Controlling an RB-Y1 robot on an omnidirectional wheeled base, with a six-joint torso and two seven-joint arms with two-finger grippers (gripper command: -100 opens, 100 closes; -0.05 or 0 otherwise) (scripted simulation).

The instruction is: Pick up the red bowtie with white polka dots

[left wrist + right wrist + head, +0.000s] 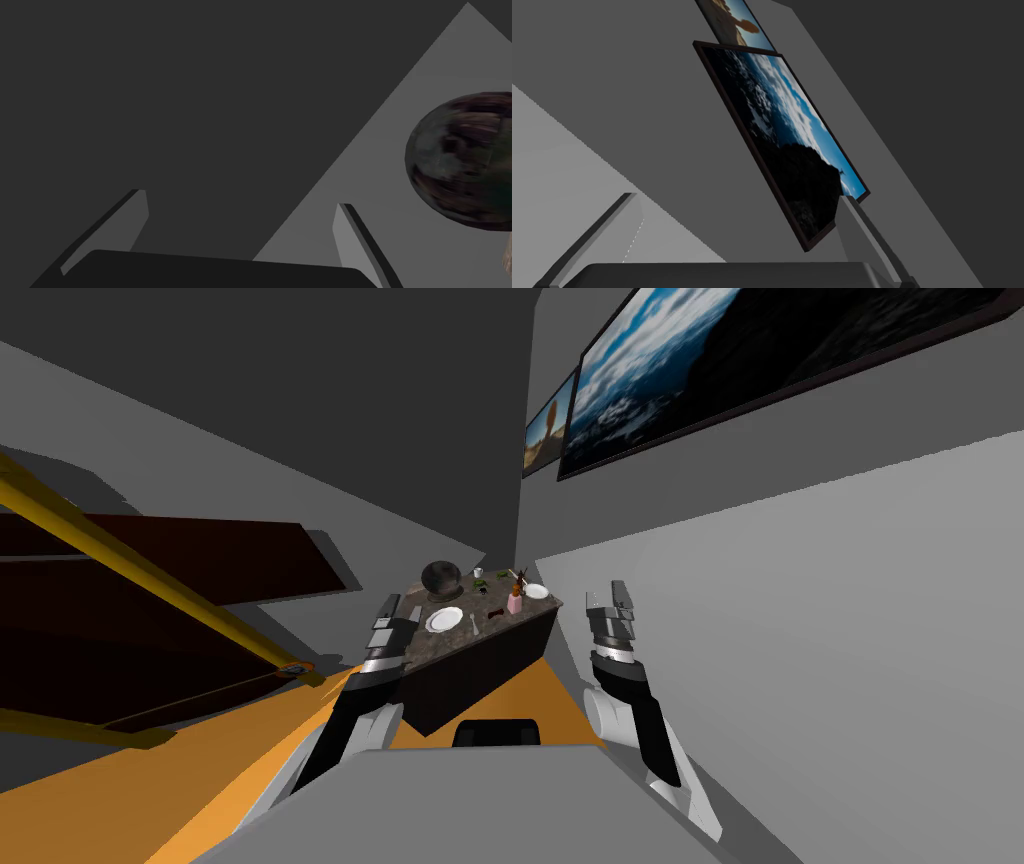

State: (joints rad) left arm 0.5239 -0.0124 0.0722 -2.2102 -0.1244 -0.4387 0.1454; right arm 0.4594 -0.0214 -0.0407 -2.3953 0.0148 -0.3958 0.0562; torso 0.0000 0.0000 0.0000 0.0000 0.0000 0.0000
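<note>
Likely bowtie (494, 614): too small.

Light is dim and flat throughout, with walls in even greys that meet along hard, straight shadow edges. In the head view the orange floor (200, 768) stands out bright, while the worktop (455, 640) has a mid-lit top and a near-black front face. The very wide lens rolls the scene and splays the walls toward the corners, stretching the framed picture (760, 358). From the left wrist, the dark sphere (462, 160) looks streaked and smeared, and the jaws of the left gripper (241, 198) show pale faces with dark edges. From the right wrist, a shadow edge across the wall (612, 75) is stair-stepped.
</note>
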